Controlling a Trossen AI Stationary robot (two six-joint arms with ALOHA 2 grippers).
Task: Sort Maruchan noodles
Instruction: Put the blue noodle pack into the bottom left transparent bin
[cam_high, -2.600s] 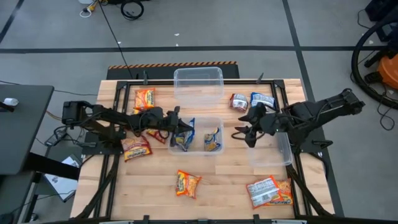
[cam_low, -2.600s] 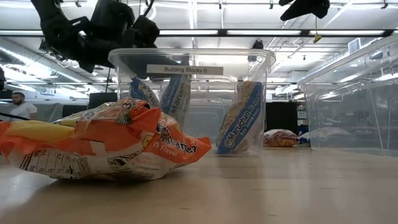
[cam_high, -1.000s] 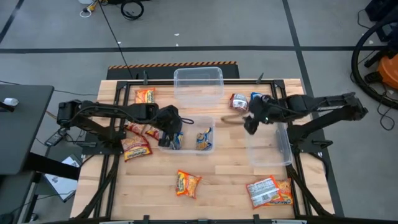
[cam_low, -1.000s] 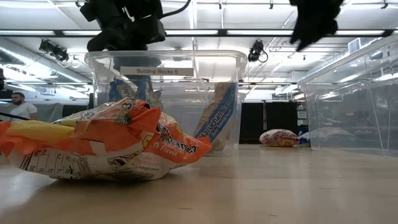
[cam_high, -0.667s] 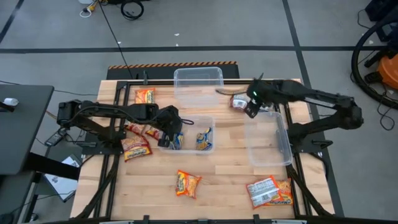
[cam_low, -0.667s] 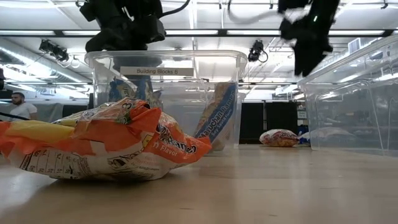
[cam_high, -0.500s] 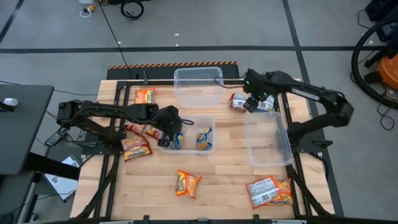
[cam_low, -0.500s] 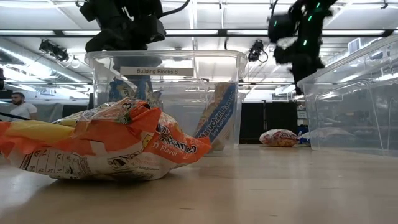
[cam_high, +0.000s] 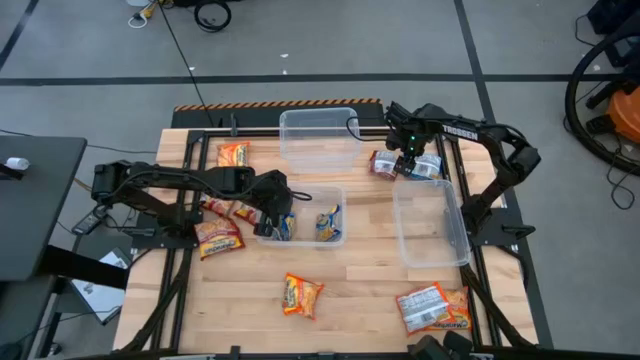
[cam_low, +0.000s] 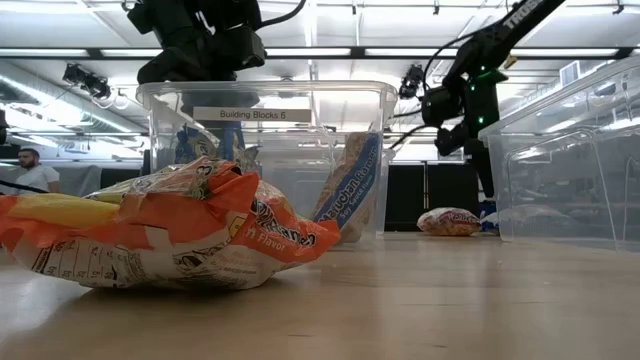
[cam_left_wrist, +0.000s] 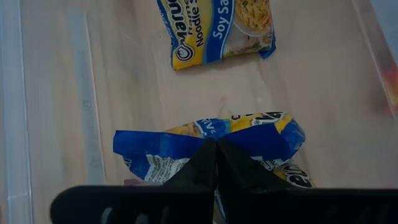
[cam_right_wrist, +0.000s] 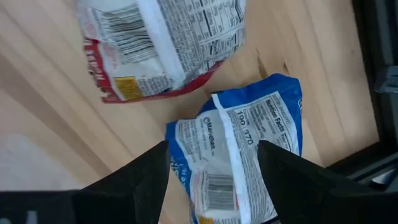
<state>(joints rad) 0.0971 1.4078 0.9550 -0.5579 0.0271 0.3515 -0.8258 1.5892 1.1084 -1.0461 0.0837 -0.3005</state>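
Observation:
A clear tub (cam_high: 335, 232) at mid-table holds two blue-silver packets. My left gripper (cam_high: 276, 214) reaches down into it and is shut on one blue packet (cam_left_wrist: 261, 140). The other blue packet (cam_left_wrist: 217, 25) lies on the tub's floor; in the low view (cam_low: 352, 190) it leans on the tub's wall. My right gripper (cam_high: 408, 162) is open, low over a blue-silver packet (cam_right_wrist: 249, 143) at the far right. Its fingers stand on either side of that packet; I cannot tell whether they touch it. A red-white packet (cam_right_wrist: 161, 43) lies just beside it. My left gripper pinches the blue packet's crumpled upper edge (cam_left_wrist: 186, 144) between its two shut fingers, near the middle of that edge. The fingers come from above, pointing down into the tub. The packet spreads out below them; whether it rests on the tub's floor does not show.
An empty clear tub (cam_high: 318, 118) stands at the far edge and another (cam_high: 430, 250) at the right. Orange packets lie at the left (cam_high: 232, 155), (cam_high: 218, 238), at the near middle (cam_high: 301, 295), and larger packets at the near right (cam_high: 435, 308).
My right gripper has swung from mid-table toward the far edge and come down over the blue and red-white packets at the far right.

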